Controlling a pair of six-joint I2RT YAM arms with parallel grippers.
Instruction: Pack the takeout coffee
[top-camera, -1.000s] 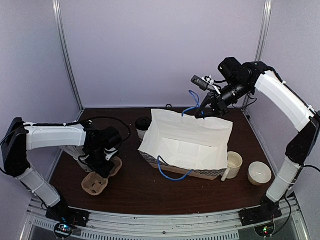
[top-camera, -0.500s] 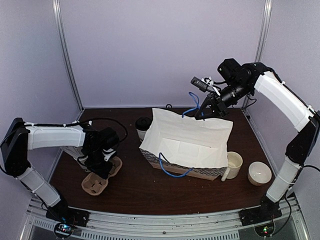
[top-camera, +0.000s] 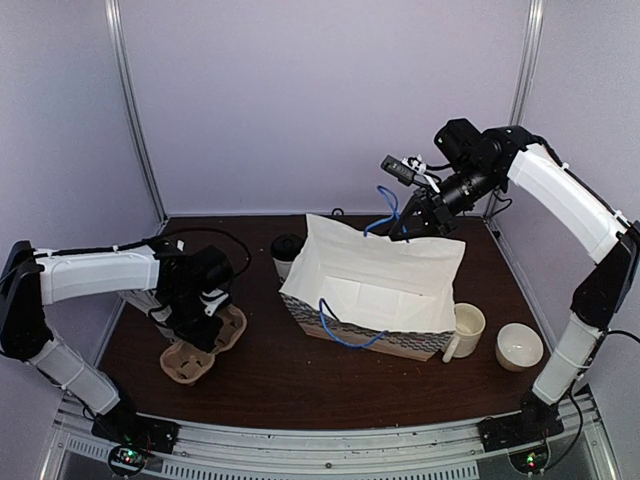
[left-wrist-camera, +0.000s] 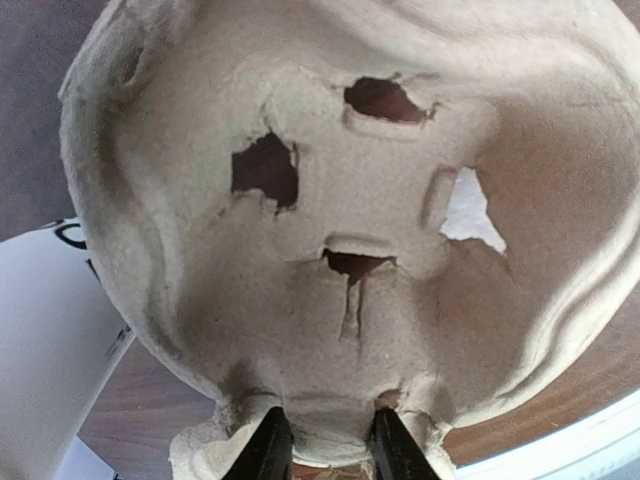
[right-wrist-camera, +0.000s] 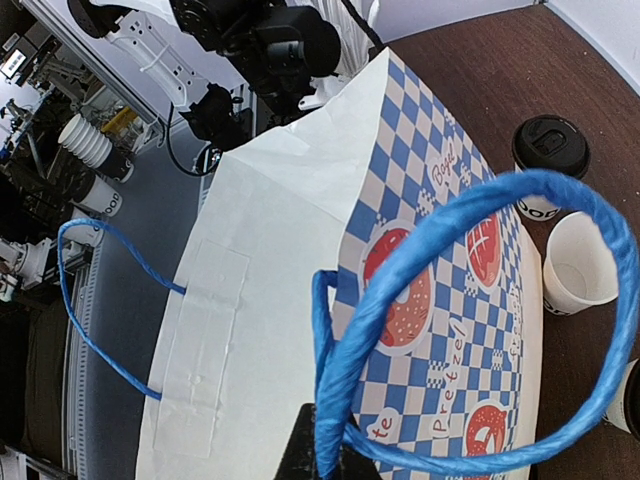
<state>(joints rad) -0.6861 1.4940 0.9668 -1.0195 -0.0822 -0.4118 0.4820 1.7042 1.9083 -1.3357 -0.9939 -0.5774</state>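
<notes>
A white "MOO" cup with a black lid (top-camera: 287, 250) stands on the table behind the bag's left corner; it also shows in the right wrist view (right-wrist-camera: 549, 152). My left gripper (top-camera: 205, 322) is closing on the narrow middle of a brown pulp cup carrier (top-camera: 193, 355). The carrier (left-wrist-camera: 340, 230) fills the left wrist view, its narrow middle between my left gripper's still-open fingers. My right gripper (top-camera: 405, 222) is shut on the blue rope handle (right-wrist-camera: 440, 280) of the open paper bag (top-camera: 375, 280) and holds it up.
A cream mug (top-camera: 467, 325) and a low white cup (top-camera: 520, 346) stand right of the bag. An open white cup (right-wrist-camera: 578, 265) stands beside the lidded one. A white surface with dark letters (left-wrist-camera: 45, 340) lies left of the carrier.
My left gripper has closed further on the carrier. The bag's near edge and front handle have moved a little. The right gripper still holds the handle.
</notes>
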